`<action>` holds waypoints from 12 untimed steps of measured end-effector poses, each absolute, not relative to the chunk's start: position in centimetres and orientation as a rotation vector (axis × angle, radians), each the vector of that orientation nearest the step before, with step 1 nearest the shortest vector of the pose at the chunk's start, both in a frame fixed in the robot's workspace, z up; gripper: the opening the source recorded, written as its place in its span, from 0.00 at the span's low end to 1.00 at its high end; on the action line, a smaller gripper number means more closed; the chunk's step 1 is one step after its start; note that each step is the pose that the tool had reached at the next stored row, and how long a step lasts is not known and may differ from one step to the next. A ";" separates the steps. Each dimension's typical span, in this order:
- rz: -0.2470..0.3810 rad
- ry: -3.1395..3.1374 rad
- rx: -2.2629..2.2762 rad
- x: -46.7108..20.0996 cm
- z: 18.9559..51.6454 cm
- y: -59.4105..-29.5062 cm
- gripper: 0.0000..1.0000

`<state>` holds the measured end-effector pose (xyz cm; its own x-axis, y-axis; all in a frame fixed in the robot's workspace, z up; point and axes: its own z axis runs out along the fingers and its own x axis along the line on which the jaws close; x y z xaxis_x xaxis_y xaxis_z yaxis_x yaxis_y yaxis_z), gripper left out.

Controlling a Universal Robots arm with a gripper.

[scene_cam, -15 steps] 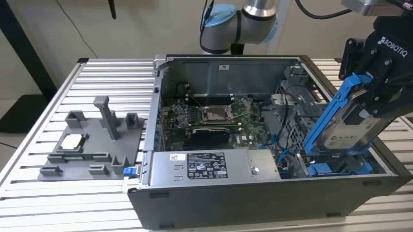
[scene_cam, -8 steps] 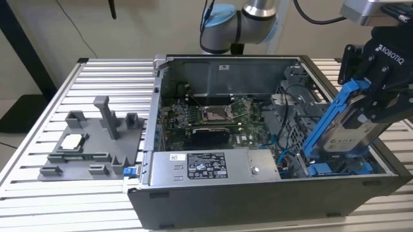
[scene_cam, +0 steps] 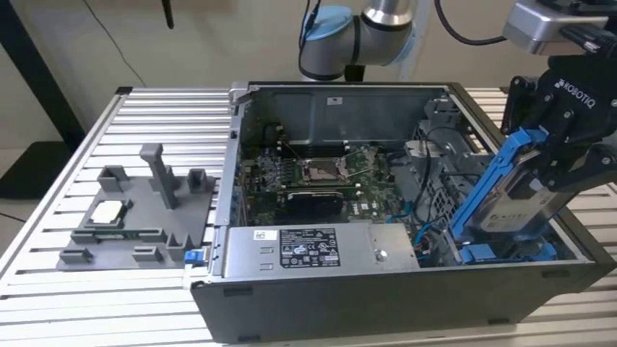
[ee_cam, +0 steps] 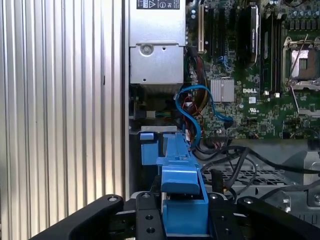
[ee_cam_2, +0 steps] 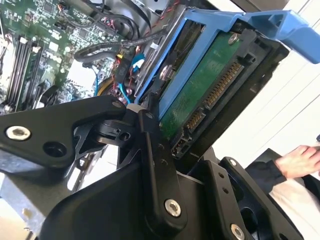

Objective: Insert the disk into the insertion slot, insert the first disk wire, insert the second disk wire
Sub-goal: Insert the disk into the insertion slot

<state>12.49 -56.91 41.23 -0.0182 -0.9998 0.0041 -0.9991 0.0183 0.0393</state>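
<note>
The gripper is clamped on the disk, its black fingers pressed against the sides of the blue carrier frame. The disk is held tilted, with its upper end in the gripper and its lower end down inside the open computer case. In the second wrist view its green circuit board and connector edge face the camera.

The lower end reaches the insertion slot, the dark bay with blue tabs in the case corner at the exterior view's right. I cannot tell whether the disk touches the bay. In the first wrist view the carrier's blue edge runs from the gripper toward the bay, and a blue cable loops just beside it.

Further in lie the green motherboard and the grey power-supply box, which sits along the case's near wall.

The case stands on a table of ribbed aluminium slats, pale and evenly grooved. A grey plastic fixture tray rests on the slats at the exterior view's left, just beside the case. The robot arm rises behind the case.

A plain beige wall is behind the table, and a dark post leans at the exterior view's left. In the second wrist view a person's hand, with a dark sleeve, shows past the disk.
</note>
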 end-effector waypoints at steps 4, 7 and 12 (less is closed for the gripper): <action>-0.039 -2.220 2.180 12.5 40.7 -56.9 0.33; -0.039 -2.220 2.180 12.5 40.3 -56.9 0.33; -0.039 -2.220 2.180 12.5 39.4 -56.9 0.33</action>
